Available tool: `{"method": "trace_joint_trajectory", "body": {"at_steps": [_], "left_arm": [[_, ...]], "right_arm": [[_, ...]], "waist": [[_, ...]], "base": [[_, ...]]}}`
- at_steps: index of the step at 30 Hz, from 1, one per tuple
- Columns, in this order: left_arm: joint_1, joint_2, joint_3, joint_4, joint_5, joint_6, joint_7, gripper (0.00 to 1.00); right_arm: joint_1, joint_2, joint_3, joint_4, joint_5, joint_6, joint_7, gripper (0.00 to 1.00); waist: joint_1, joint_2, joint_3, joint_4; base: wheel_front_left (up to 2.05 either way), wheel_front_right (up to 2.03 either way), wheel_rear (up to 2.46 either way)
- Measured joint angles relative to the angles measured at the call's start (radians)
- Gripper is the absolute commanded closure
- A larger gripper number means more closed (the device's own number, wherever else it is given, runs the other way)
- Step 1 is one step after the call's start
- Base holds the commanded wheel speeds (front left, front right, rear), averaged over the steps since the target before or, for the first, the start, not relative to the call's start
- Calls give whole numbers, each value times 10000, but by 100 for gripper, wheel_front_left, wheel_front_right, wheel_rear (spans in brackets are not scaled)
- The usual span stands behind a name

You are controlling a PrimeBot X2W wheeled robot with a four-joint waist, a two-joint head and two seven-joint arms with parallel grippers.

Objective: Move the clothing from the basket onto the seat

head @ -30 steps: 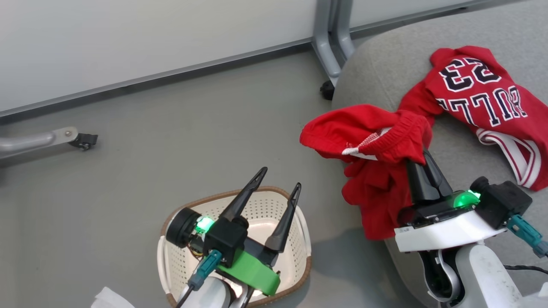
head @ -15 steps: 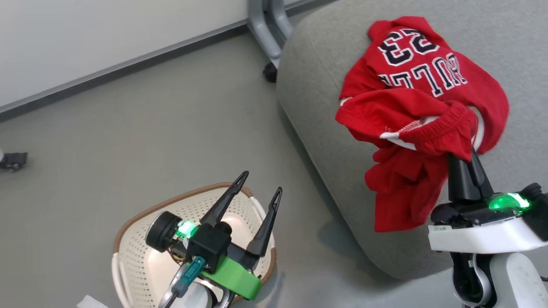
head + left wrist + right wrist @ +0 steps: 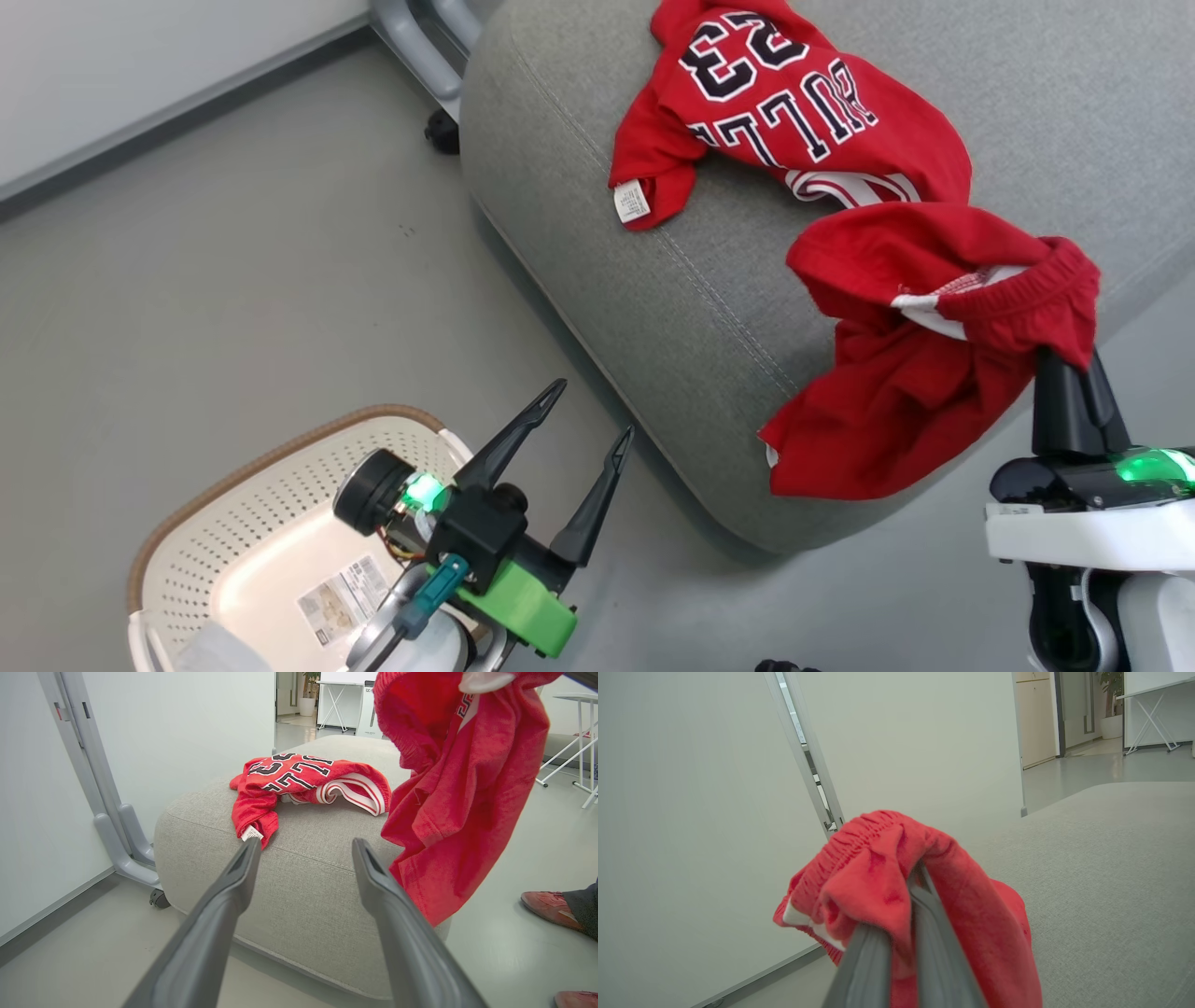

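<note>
- While my left claw point(image 3: 594, 407) gapes wide and empty, the basket point(image 3: 224, 532) sits below its wrist.
- Beyond that claw, the jersey point(image 3: 775, 112) lies on the seat point(image 3: 653, 299).
- My right claw point(image 3: 1069, 373) grips the plain red garment point(image 3: 896, 401), dangling by the seat's edge.

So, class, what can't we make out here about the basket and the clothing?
- Basket: head view, near part cut by the bottom edge and covered by the left tool.
- Basket label: head view, print too small.
- Right tool: right wrist view, tips wrapped in the plain red garment.
</note>
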Motion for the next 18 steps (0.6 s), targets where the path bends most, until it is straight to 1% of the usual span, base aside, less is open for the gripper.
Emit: {"method": "trace_joint_trajectory", "body": {"at_steps": [7,13,16,18], "left_arm": [[-687,88,-577,263,-123,-167,109,0],[-877,433,-734,192,-309,-198,121,0],[-910,629,-828,8,-351,-201,171,0],[-926,757,-895,-169,-389,-207,251,0]], "right_arm": [[207,2,-619,-318,360,0,0,100],[282,8,-769,-579,541,2,0,100],[129,12,-1127,-608,968,2,0,100],[-285,0,-1446,-508,1214,0,0,100]], "waist": [[0,0,567,-247],[0,0,937,-313],[0,0,1130,-324],[0,0,1292,-325]], "base": [[3,3,3],[14,14,14],[8,8,8],[8,8,8]]}}
